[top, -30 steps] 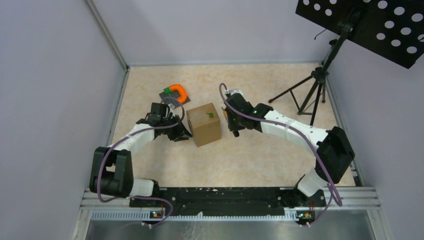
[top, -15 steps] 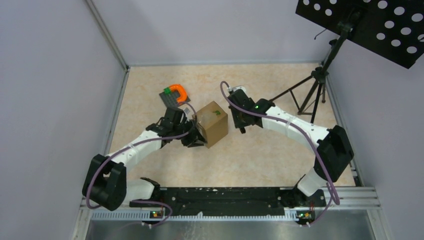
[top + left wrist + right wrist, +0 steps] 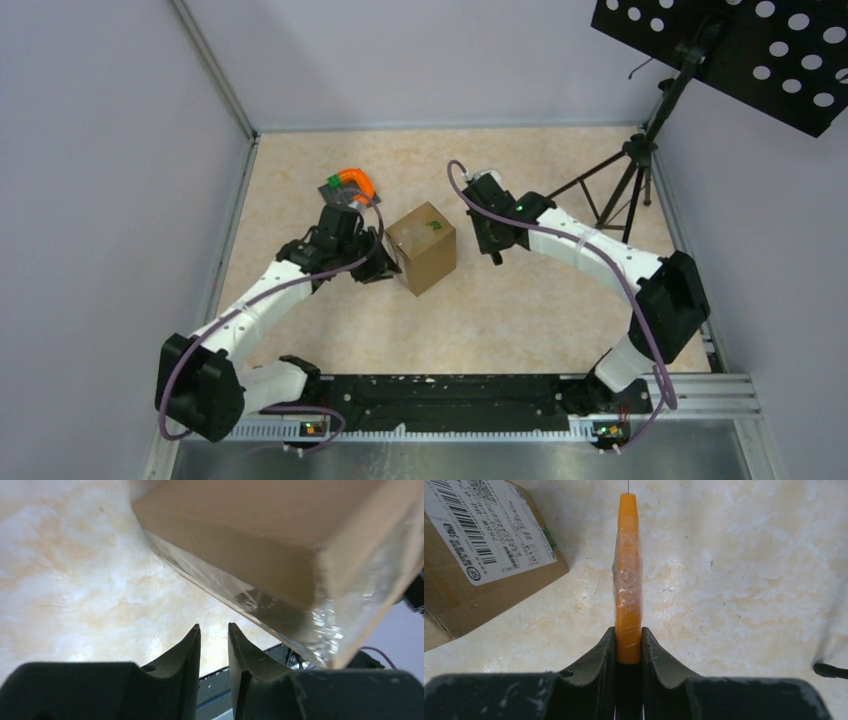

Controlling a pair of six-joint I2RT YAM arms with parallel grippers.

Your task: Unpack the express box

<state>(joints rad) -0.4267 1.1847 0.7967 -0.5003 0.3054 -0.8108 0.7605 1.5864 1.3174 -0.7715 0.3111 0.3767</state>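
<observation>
Small brown express box (image 3: 422, 250), flaps shut and taped, white barcode label, skewed on the table (image 3: 520, 320).

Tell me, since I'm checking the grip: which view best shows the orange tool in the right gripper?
The right wrist view: the orange tool stands edge-on, film-wrapped, clamped in the right gripper. In the top external view it cannot be made out under that gripper. The left wrist view does not include it.

Matt cardboard express box (image 3: 422, 247), glossy tape (image 3: 245, 597)
</observation>
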